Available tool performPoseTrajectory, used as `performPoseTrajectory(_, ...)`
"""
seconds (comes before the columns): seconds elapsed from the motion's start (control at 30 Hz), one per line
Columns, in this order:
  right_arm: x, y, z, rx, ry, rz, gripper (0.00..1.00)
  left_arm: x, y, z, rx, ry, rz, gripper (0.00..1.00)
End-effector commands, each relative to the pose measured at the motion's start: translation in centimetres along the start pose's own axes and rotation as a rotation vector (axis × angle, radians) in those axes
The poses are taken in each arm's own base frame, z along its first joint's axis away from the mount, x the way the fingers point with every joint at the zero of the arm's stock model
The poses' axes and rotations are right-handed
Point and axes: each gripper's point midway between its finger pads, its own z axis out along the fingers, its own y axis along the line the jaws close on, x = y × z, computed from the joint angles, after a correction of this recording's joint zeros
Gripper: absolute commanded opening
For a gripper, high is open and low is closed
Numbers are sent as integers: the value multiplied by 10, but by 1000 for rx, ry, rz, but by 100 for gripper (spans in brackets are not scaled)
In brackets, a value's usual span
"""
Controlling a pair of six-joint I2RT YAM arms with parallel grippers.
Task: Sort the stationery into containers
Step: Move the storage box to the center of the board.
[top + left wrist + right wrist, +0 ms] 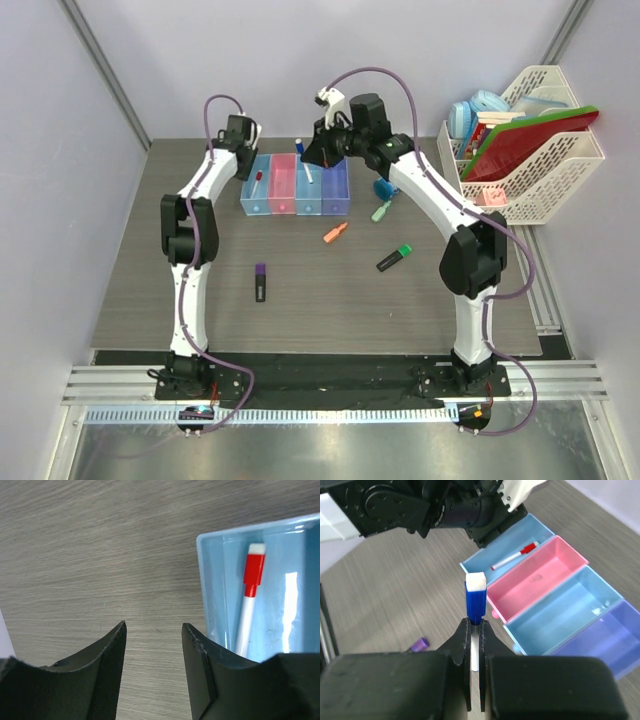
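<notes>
The blue-capped pen (pixel 475 597) looks light, stiff and slick; the right claw (pixel 475 626) pinches its barrel just under the cap. The left claw (pixel 153 628) stands half-open, empty.

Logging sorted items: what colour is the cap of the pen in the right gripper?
Blue with a white tip; the pen shows best in the right wrist view.

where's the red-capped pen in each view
top external: red-capped pen upper left of centre, in the leftmost bin of the row.
left wrist: right side, lying inside the bin.
right wrist: upper middle, in the farthest bin.
Shared landmark: the light blue bin that holds it.
</notes>
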Motion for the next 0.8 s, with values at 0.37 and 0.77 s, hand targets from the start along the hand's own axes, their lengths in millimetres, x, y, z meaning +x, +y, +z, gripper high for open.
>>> performPoseTrajectory(0.37,-10,10,44,-161,-51,118,1,-10,-55,-30,108,-38,13,49)
performPoseTrajectory(0.77,27,-15,76,-180,-26,157,1,-12,-5,-76,-6,-74,-163,49)
